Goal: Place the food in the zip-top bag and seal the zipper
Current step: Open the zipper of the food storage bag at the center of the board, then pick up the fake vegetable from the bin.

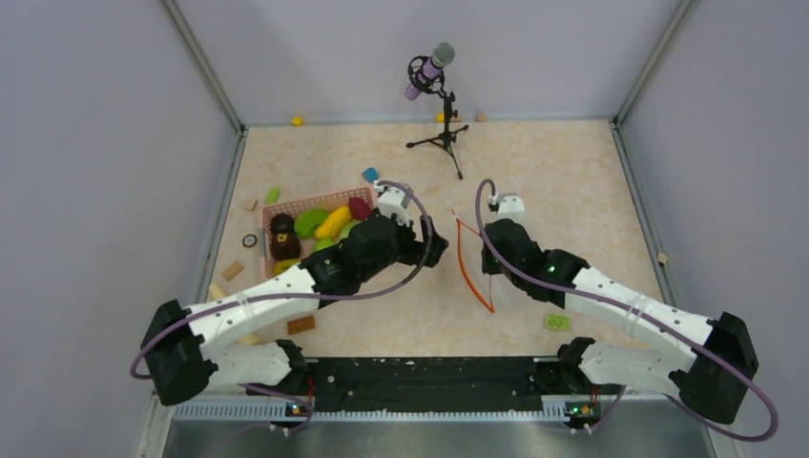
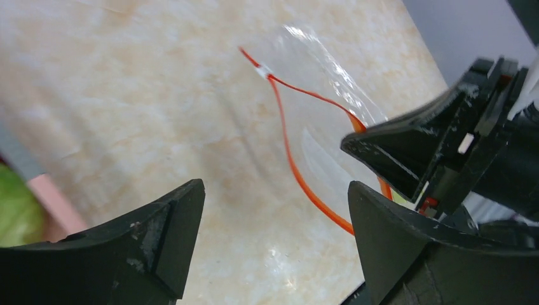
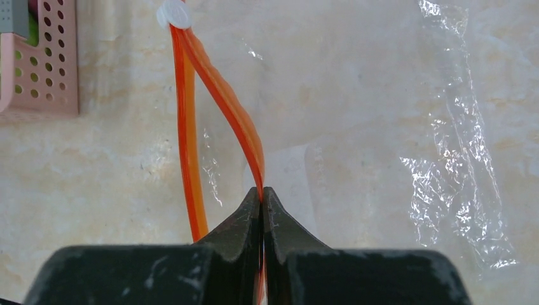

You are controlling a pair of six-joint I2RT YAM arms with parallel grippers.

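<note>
The zip-top bag lies flat and clear on the table, its mouth spread open. My right gripper is shut on one orange-red lip of the zipper, lifting it off the other lip. The white slider sits at the far end. Just left of the mouth, my left gripper is open and empty above bare table, and the zipper curves past its right finger. The food stays in the pink basket: a dark brown piece, a yellow one, a maroon one and a green one.
A microphone on a tripod stands at the back. Small blocks lie loose: blue, tan, brown, green. A small green piece lies behind the basket. Walls close in both sides.
</note>
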